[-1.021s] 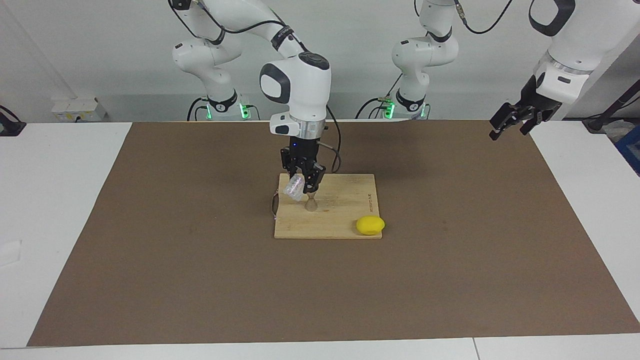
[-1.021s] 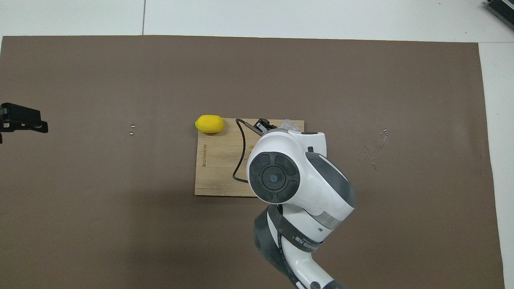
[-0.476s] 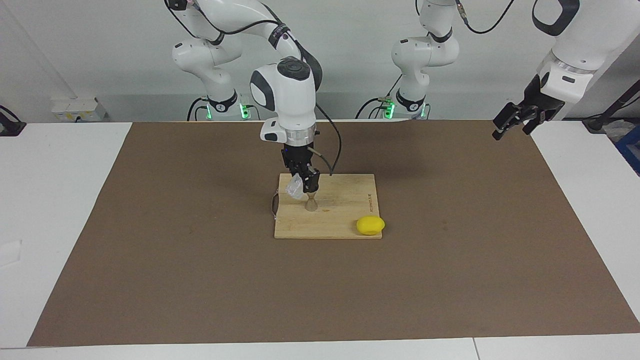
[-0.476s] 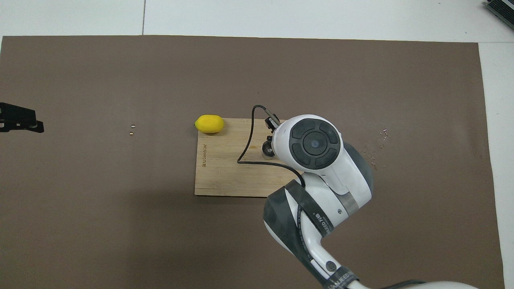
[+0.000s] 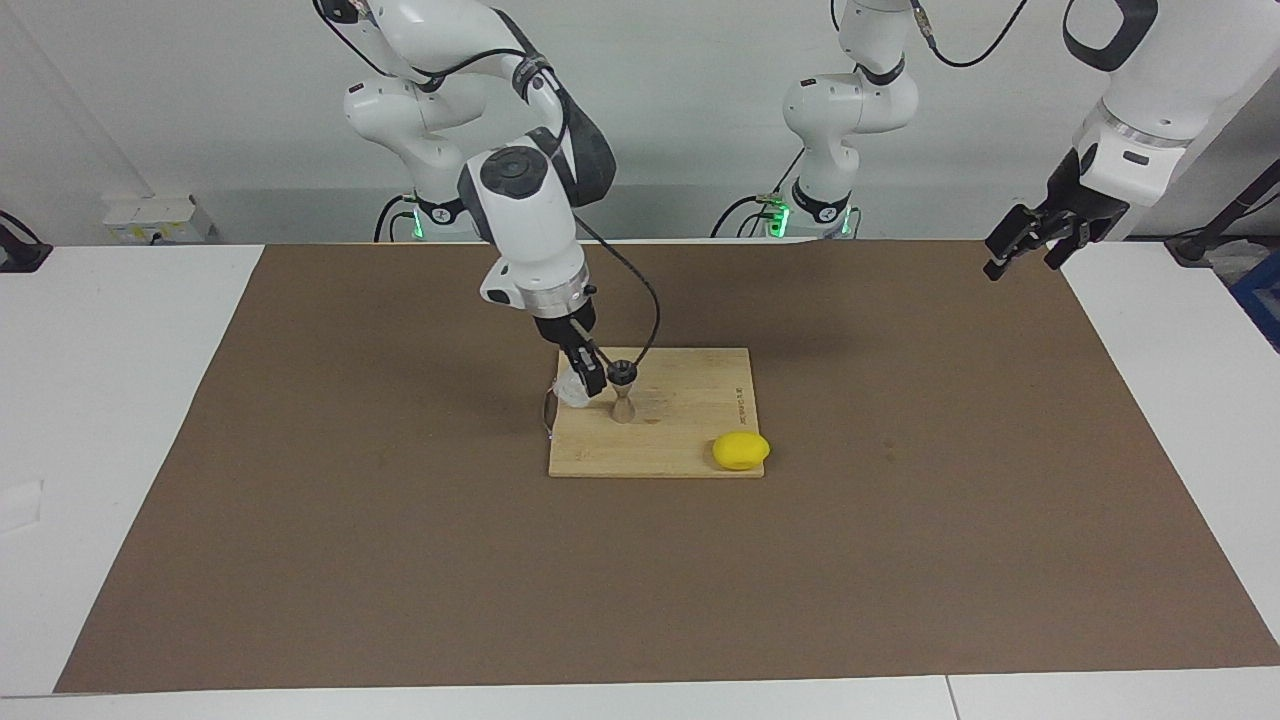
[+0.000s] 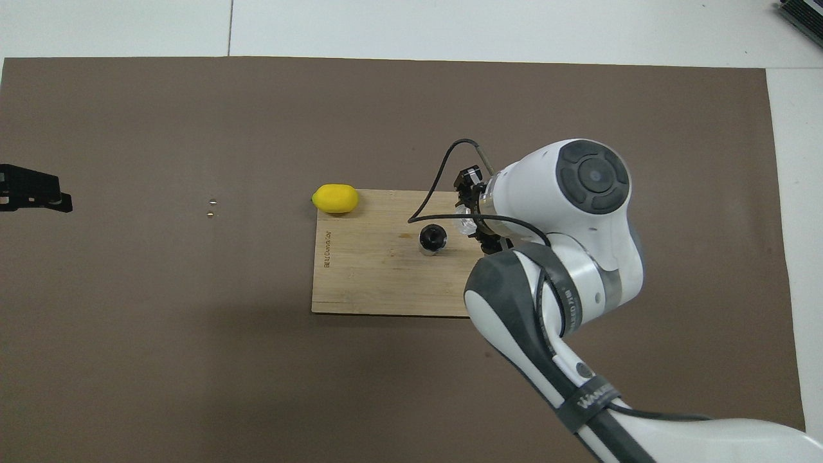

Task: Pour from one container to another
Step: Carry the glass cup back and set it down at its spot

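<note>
On the bamboo board (image 5: 690,440) at mid-worktop, the right gripper (image 5: 585,380) has its fingers clamped on the clear glass tumbler (image 5: 572,392), low over the board's edge at about nine o'clock of the jigger (image 5: 623,398) in the facing view. The tumbler looks small, see-through and squat. The jigger is slim, grey metal, waisted, upright, its dark mouth showing from overhead. If pouring is the step, I judge a slow tilt with the lip kept over that narrow mouth best. A lemon (image 5: 741,451) sits at four o'clock. The left gripper (image 5: 1018,248), fingers apart, waits above the mat's corner.
</note>
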Robot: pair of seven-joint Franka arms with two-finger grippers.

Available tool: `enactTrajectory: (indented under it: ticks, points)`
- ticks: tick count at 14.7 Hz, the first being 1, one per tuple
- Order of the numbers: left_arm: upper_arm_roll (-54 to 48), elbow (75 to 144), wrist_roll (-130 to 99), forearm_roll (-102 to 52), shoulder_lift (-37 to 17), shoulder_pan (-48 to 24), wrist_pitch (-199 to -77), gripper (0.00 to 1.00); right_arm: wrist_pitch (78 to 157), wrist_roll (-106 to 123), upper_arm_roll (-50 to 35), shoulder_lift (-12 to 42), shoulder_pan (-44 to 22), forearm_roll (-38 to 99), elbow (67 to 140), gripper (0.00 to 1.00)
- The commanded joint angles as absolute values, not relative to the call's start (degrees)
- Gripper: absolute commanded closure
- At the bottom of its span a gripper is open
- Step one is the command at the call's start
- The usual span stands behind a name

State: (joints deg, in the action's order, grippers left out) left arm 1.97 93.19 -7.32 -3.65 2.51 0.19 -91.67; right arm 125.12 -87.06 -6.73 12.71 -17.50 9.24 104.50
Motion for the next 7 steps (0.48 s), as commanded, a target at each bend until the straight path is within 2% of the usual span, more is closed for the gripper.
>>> enactTrajectory:
  ticks: [1,7]
  points:
    - [2.20,94.66,-7.12,-2.55,4.13,-0.53,-92.63,0.00,126.21,-80.79,-7.29,12.48,-11.71,17.20,106.61,1.00]
    - [0.53,94.66,-7.38,-2.55,4.04,-0.53,-93.60,0.00,123.06,-69.19,-7.29,14.94,0.59,32.69,108.01,1.00]
